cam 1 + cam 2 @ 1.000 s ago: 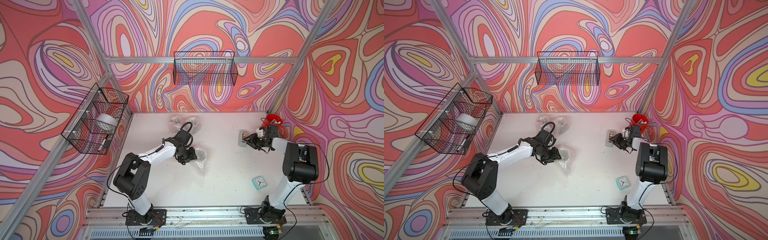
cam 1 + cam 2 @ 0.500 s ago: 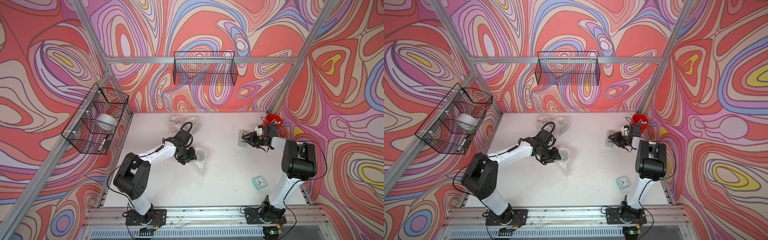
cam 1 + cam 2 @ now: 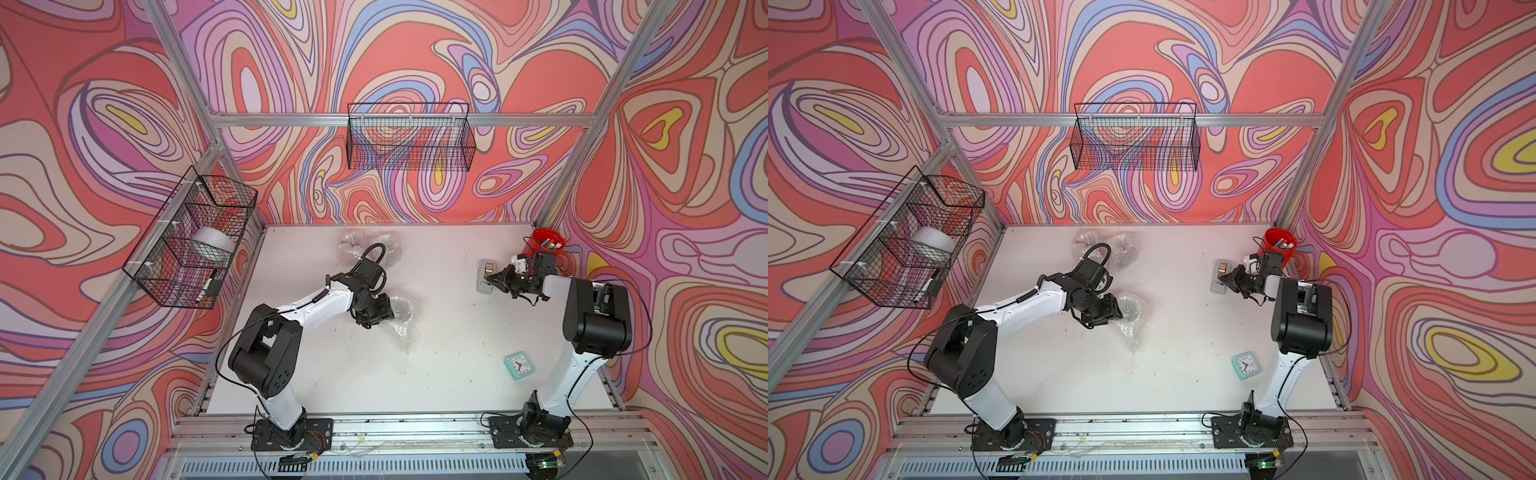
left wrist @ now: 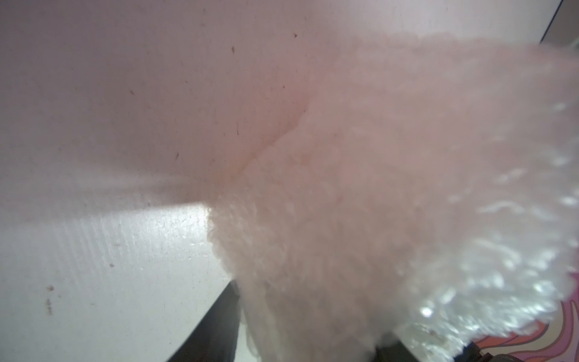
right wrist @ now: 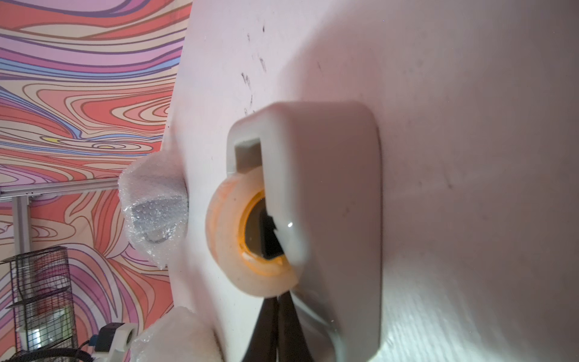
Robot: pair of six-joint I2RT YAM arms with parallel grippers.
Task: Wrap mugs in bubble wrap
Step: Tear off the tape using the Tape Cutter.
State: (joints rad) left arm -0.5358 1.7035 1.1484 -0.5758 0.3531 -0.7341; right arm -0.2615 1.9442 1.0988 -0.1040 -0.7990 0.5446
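Observation:
My left gripper (image 3: 390, 311) (image 3: 1118, 312) is part open around a crumpled bubble wrap (image 3: 402, 308) (image 3: 1130, 306) bundle in the middle of the table. In the left wrist view the bubble wrap (image 4: 376, 194) fills the space between the dark fingers (image 4: 213, 329); what is inside is hidden. Two more wrapped bundles (image 3: 365, 247) (image 3: 1104, 247) lie at the back. In the right wrist view a greyish shape with a loop shows through one bundle (image 5: 153, 213). No bare mug is in view. My right gripper (image 3: 492, 279) (image 5: 277, 301) is shut, its tips at the tape dispenser (image 3: 487, 276) (image 5: 329, 203), just under the tape roll (image 5: 232, 238).
A red pen cup (image 3: 548, 243) (image 3: 1280, 243) stands in the back right corner, behind my right arm. A small mint clock (image 3: 518, 365) (image 3: 1246, 365) lies front right. Wire baskets hang on the back wall (image 3: 409, 139) and the left wall (image 3: 195, 237).
My right gripper has closed its jaws at the tape dispenser and its arm has swung slightly. The left arm and its bundle have not moved.

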